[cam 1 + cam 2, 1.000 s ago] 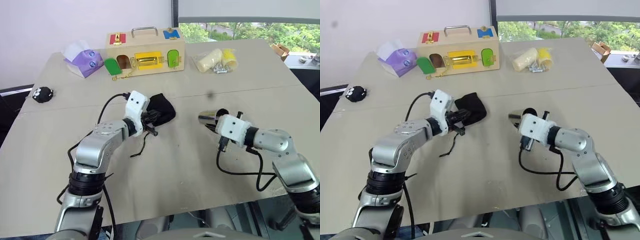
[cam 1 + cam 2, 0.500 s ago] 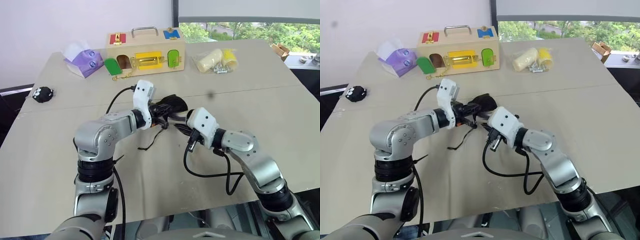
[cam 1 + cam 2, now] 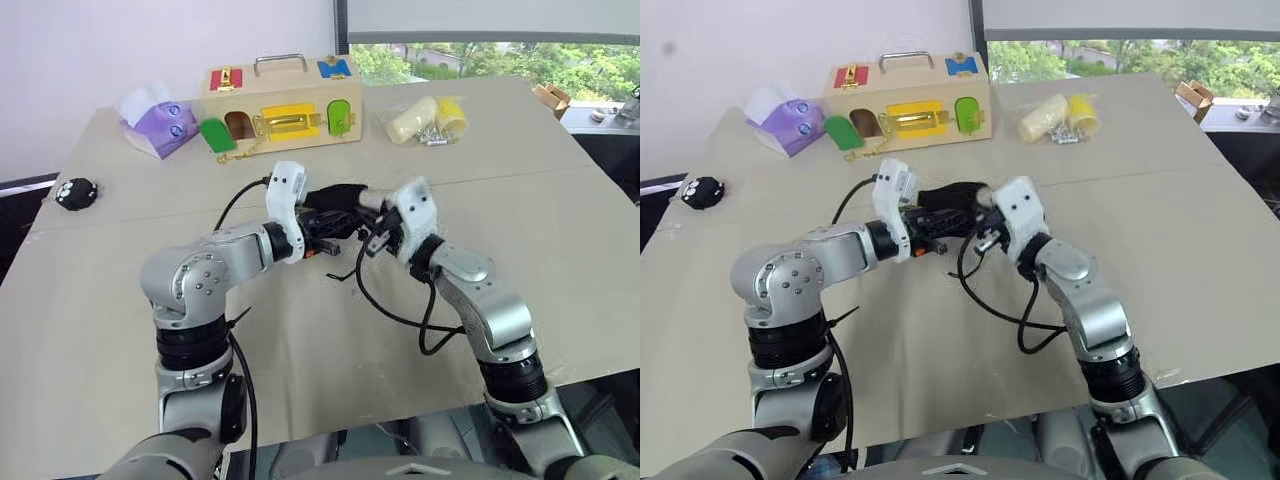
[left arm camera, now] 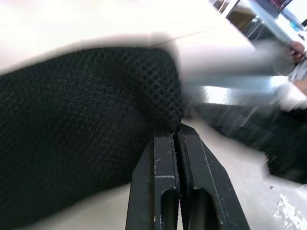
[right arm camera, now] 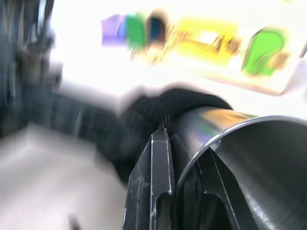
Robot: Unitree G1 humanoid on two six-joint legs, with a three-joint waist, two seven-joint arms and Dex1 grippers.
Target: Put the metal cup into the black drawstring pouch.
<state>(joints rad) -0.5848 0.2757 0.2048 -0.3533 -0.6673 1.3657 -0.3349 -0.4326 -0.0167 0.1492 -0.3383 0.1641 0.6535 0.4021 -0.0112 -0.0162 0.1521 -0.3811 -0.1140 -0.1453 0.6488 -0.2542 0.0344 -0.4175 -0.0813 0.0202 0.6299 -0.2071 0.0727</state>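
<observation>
Above mid-table, metal cup (image 5: 240,143) lying level, base toward black drawstring pouch (image 4: 86,120).

This looks like a robot lab or test room in an office building, though little of the room shows. A plain beige board table (image 3: 560,250) stands against a white wall, with a window behind giving onto trees. Along its far edge lie test props: a wooden latch box (image 3: 278,95), a purple tissue pack (image 3: 155,118), bagged yellow cylinders (image 3: 425,118).
</observation>
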